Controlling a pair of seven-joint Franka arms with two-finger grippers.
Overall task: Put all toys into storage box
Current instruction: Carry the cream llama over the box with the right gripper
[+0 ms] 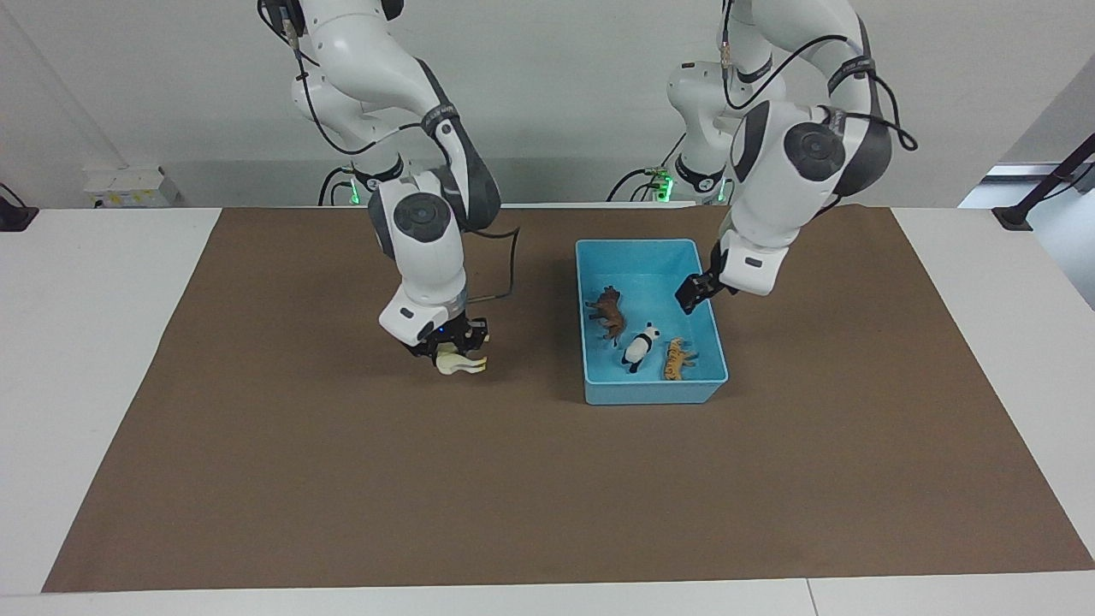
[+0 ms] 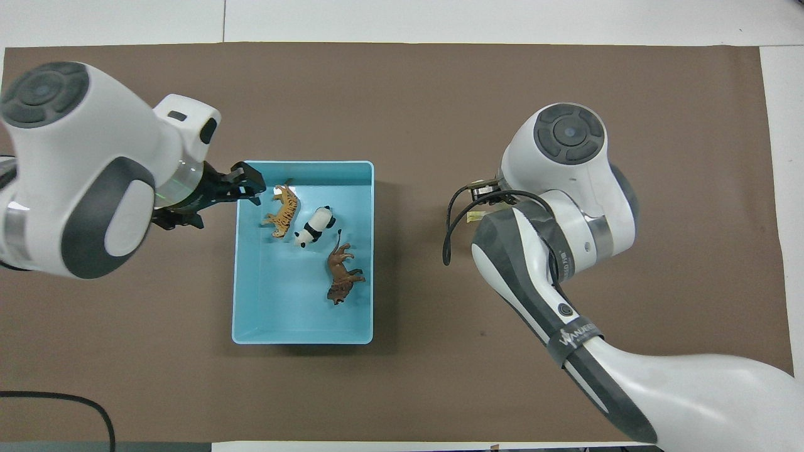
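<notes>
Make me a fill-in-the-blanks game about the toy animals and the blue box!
1. The storage box holds ___ toys.
2. The right gripper holds the cream-white ___.
3. The panda lies between the brown animal and the ___.
4. The left gripper, holding nothing, is over the box's ___.

Missing words: three; horse; tiger; rim

Legible text found in one spot only: grey band (image 2: 575,334) around the right arm's forearm link in the overhead view, white lettering reading roughly "WANJEE…", last characters wrapped out of sight. Similar grey bands on both arms in the facing view carry pale marks, not readable. No readable label or number on storage box (image 2: 367,251) or toys.
</notes>
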